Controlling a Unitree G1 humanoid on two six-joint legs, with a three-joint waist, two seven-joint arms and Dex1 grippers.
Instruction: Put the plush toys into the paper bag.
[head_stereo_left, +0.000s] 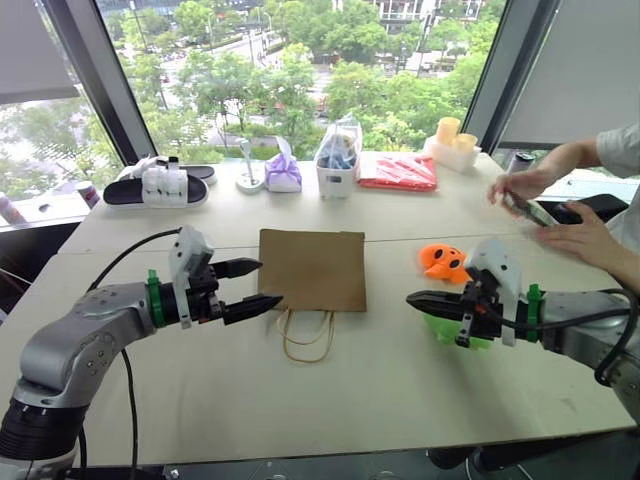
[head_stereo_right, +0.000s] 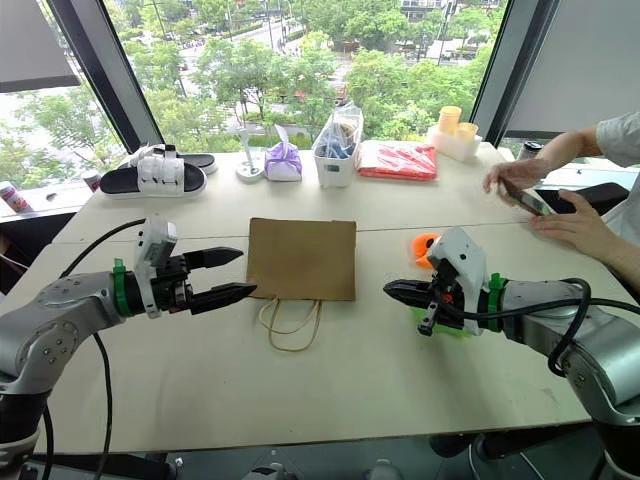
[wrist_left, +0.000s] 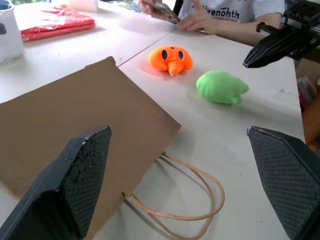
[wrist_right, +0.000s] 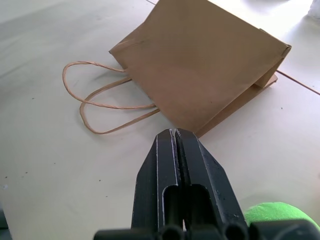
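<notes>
A: The paper bag (head_stereo_left: 312, 269) lies flat on the bench (head_stereo_left: 400, 380), mouth pressed closed, handles toward the robot. Left claw (head_stereo_left: 252, 287) spread wide beside it; right claw (head_stereo_left: 420, 299) pinched shut, empty.

B: And the orange plush (wrist_left: 170, 59) and green plush (wrist_left: 220, 87) sit right of the bag. Pushing a toy at that flattened mouth would likely just shove the bag away.

Paper bag (head_stereo_left: 312, 268) matt brown kraft; handles (wrist_left: 187, 200) twine; claw pads (wrist_left: 82, 172) seemingly rough, cross-hatched rubber
</notes>
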